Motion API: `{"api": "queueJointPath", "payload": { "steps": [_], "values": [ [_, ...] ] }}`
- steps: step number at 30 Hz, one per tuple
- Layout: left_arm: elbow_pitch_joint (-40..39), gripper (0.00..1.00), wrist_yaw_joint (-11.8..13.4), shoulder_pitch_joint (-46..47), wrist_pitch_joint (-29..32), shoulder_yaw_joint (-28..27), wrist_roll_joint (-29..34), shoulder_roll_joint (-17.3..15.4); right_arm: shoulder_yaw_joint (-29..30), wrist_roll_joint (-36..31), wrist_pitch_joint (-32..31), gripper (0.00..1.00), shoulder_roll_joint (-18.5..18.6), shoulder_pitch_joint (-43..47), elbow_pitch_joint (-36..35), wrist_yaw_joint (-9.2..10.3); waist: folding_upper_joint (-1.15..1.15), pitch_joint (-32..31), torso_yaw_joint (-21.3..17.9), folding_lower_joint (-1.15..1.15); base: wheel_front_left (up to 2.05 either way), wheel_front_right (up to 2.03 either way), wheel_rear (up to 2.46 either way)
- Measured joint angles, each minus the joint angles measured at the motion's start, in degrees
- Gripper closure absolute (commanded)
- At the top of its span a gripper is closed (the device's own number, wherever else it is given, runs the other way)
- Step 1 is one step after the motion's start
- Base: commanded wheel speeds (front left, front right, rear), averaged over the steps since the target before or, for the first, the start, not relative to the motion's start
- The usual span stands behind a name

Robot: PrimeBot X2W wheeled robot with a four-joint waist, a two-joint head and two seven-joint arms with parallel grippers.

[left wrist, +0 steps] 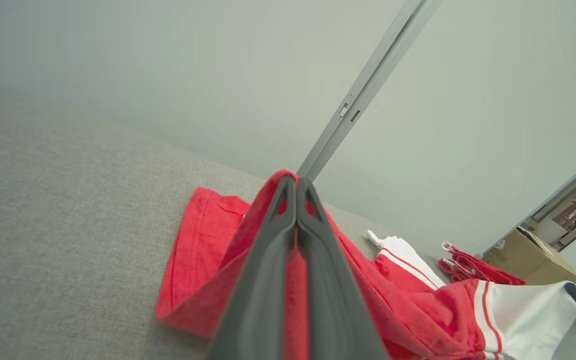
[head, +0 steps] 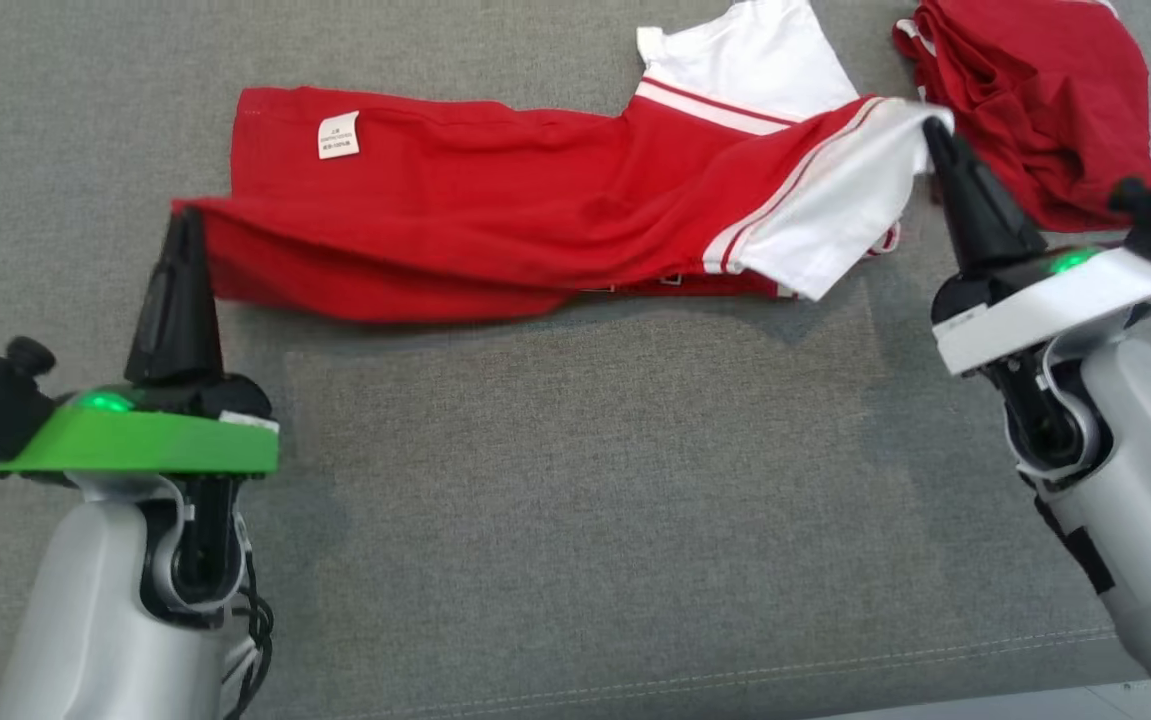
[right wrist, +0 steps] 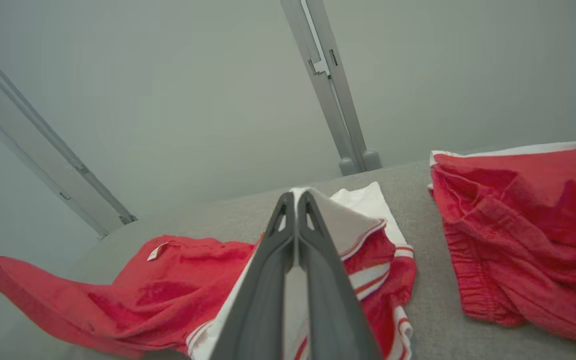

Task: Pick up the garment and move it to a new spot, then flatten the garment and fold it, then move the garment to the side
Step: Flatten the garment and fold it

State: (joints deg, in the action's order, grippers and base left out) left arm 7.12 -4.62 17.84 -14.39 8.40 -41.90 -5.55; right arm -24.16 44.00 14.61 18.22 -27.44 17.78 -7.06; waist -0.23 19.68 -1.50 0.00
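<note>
The garment [head: 495, 230] is a red T-shirt with white striped sleeves, lying across the grey surface with a white label on its back layer. Its front layer is lifted between my two grippers. My left gripper [head: 185, 215] is shut on the red hem corner at the left; the left wrist view shows red cloth [left wrist: 207, 280] pinched at the fingertips of the left gripper [left wrist: 296, 181]. My right gripper [head: 930, 128] is shut on the edge of the white sleeve [head: 835, 215] at the right. In the right wrist view that right gripper [right wrist: 297, 196] pinches the white sleeve cloth [right wrist: 340, 220].
A second red garment [head: 1035, 100] lies crumpled at the back right, close beside my right gripper, also seen as a red garment [right wrist: 528, 225] in the right wrist view. The grey fabric surface [head: 575, 520] stretches wide toward me. Pale walls and metal posts [right wrist: 328, 85] stand behind.
</note>
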Motion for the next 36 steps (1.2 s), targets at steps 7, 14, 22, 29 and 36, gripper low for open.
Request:
{"api": "queueJointPath", "payload": {
  "steps": [7, 14, 22, 29, 36],
  "values": [
    [-11.32, 1.00, -0.99, 2.81, -0.32, -7.46, -0.31, 1.25, 12.27, 1.40, -0.01, 1.00, -0.31, -1.77, -20.25, 0.00, 0.00, -3.66, -1.08, 0.00, 0.00, 0.00, 0.00],
    [-21.24, 1.00, -1.51, 3.47, -0.36, -10.57, -0.71, 1.35, 18.81, 2.75, 0.01, 1.00, -1.48, -1.31, -35.80, 0.00, 0.00, -7.88, -2.14, 0.00, 0.00, 0.00, 0.00],
    [-32.41, 1.00, -2.02, 8.54, -0.54, -8.78, 0.22, -1.51, 25.79, 4.45, 0.34, 1.00, 0.25, -1.47, -50.44, 0.00, 0.00, -12.30, -3.01, 0.00, 0.00, 0.00, 0.00],
    [-32.98, 1.00, -1.82, 13.21, 6.81, -5.39, -0.30, -3.50, 26.64, 7.13, -1.41, 1.00, 3.91, -1.41, -49.68, 0.04, 0.00, -13.84, -2.77, 0.00, 0.00, 0.00, 0.00],
    [-18.01, 1.00, 2.63, 15.72, 16.26, -2.04, -2.37, -3.44, 18.28, 13.46, -11.02, 1.00, 2.01, -4.75, -35.37, 3.72, 0.00, -10.54, -2.00, 0.00, 0.00, 0.00, 0.00]
  ]
}}
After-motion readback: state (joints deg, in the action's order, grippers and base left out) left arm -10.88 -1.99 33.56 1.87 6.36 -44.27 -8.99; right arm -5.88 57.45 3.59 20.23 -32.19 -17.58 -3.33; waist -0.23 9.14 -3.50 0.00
